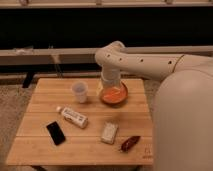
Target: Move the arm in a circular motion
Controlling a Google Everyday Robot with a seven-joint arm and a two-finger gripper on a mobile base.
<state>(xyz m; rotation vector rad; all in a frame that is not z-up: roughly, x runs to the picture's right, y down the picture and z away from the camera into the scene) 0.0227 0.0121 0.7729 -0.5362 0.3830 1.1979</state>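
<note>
The cream-white arm point(150, 62) reaches in from the right, where its thick lower segment point(182, 115) fills the right edge of the camera view. It runs left to a bulbous joint point(112, 54) and bends down there. The gripper point(110, 80) hangs below that joint, over the far middle of the wooden table point(40, 150). It sits well above an orange bowl point(114, 94).
On the table are a clear plastic cup point(80, 91), a white bottle lying on its side point(73, 117), a black phone point(55, 132), a pale packet point(109, 132) and a dark red item point(130, 143). A long rail point(45, 54) runs behind, before a dark wall.
</note>
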